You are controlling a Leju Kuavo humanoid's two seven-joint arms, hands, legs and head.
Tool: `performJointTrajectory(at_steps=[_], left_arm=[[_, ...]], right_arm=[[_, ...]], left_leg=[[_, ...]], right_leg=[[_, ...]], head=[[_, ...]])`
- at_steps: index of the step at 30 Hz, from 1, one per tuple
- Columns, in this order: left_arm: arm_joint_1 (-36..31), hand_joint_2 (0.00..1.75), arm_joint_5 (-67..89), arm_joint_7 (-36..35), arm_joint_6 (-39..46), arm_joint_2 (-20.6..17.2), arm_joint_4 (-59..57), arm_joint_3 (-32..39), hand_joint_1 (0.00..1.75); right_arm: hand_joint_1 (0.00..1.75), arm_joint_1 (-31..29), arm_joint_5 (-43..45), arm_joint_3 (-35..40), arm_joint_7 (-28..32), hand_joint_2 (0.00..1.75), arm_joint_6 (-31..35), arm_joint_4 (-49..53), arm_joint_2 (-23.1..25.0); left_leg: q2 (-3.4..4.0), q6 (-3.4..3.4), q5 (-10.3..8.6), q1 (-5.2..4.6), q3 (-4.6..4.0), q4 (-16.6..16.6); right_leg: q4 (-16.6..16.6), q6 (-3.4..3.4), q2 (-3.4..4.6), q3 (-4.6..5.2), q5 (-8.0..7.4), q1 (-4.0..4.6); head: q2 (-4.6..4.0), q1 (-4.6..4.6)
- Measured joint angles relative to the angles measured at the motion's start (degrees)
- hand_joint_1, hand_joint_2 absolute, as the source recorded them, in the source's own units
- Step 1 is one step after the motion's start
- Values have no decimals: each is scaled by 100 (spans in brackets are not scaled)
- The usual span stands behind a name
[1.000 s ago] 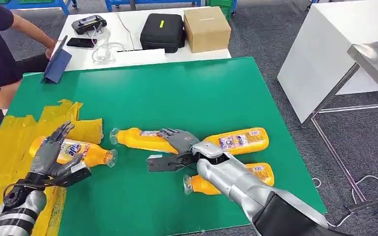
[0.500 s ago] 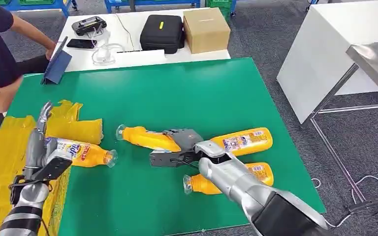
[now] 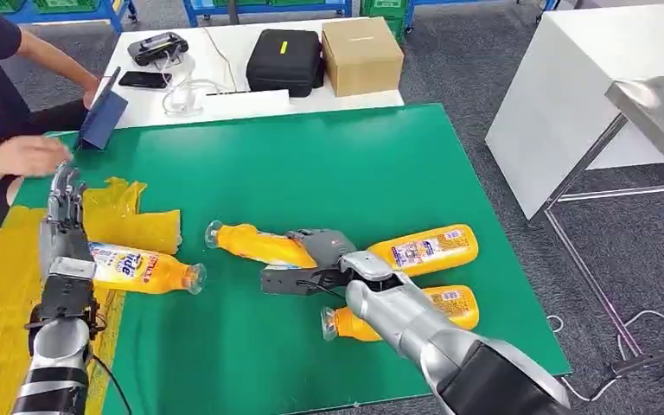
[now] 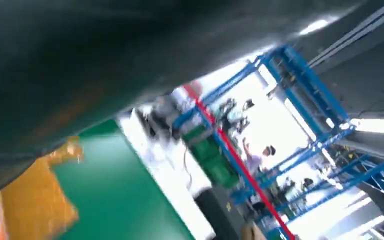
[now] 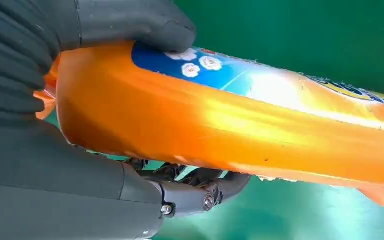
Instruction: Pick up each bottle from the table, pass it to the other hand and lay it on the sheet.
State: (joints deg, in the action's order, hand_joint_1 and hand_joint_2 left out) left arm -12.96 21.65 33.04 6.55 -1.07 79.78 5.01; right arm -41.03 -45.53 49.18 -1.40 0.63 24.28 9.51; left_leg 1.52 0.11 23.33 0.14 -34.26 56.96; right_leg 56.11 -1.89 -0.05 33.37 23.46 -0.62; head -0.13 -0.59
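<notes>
Several orange bottles lie on the green table (image 3: 311,164). One bottle (image 3: 143,269) rests half on the yellow sheet (image 3: 0,294), cap toward the table's middle. My left hand (image 3: 59,226) stands over its base end with fingers straight and apart, holding nothing. Near the table's middle my right hand (image 3: 316,258) grips a second bottle (image 3: 251,245) by its base. Its thumb (image 5: 130,22) and fingers wrap around that bottle (image 5: 230,115) in the right wrist view. Two more bottles (image 3: 428,246) (image 3: 402,313) lie beside my right forearm.
A person sits at the far left, one hand (image 3: 26,156) over the sheet's far corner beside a blue tablet (image 3: 102,117). A white table behind carries a black case (image 3: 287,56), a cardboard box (image 3: 361,52) and cables. The left wrist view is blurred.
My left hand has come off the bottle on the sheet and swung up with fingers straight. My right hand has closed around the middle bottle. The person's hand has come in.
</notes>
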Motion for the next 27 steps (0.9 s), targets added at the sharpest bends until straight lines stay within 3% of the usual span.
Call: performJointTrajectory(at_steps=[4,5,7,9,15,19,27], left_arm=[[62,0,-1221,-597,-1135,83,31,24,0],[161,175,-1780,-836,-1536,107,67,74,0],[470,175,-2729,-1128,-2151,177,190,195,0],[787,175,-3383,-1310,-2528,235,297,307,0],[1398,175,-3872,-1440,-2834,295,487,487,0],[1550,175,-4071,-1492,-2939,302,557,529,0],[1960,175,-4366,-1532,-3254,315,739,610,0]], right_arm=[[175,134,219,-212,123,175,762,7,72],[175,236,326,-344,276,175,1182,48,105],[175,544,567,-682,672,175,1964,357,138],[175,862,697,-1029,964,175,2257,954,155],[175,1438,815,-1545,1180,175,2282,2412,201],[175,1728,1167,-1718,1792,175,2413,3006,225],[175,2305,1217,-1543,1987,175,2465,4417,249]], left_leg=[[-2,0,0,0,0,-1],[-2,0,0,0,-4,-2],[2,1,0,0,-18,-2],[9,1,0,-1,-41,-1],[-10,-1,0,0,-81,0],[-8,0,0,0,-87,-1],[-8,-1,0,0,-96,-2]], right_leg=[[1,0,-2,-10,0,0],[2,0,-1,-9,0,0],[4,-1,1,4,0,0],[3,-1,4,35,-1,0],[2,1,-7,72,2,0],[3,1,-5,76,2,0],[2,1,-5,85,2,0]], head=[[0,0],[0,0],[0,0],[0,0],[0,0],[0,0],[0,0]])
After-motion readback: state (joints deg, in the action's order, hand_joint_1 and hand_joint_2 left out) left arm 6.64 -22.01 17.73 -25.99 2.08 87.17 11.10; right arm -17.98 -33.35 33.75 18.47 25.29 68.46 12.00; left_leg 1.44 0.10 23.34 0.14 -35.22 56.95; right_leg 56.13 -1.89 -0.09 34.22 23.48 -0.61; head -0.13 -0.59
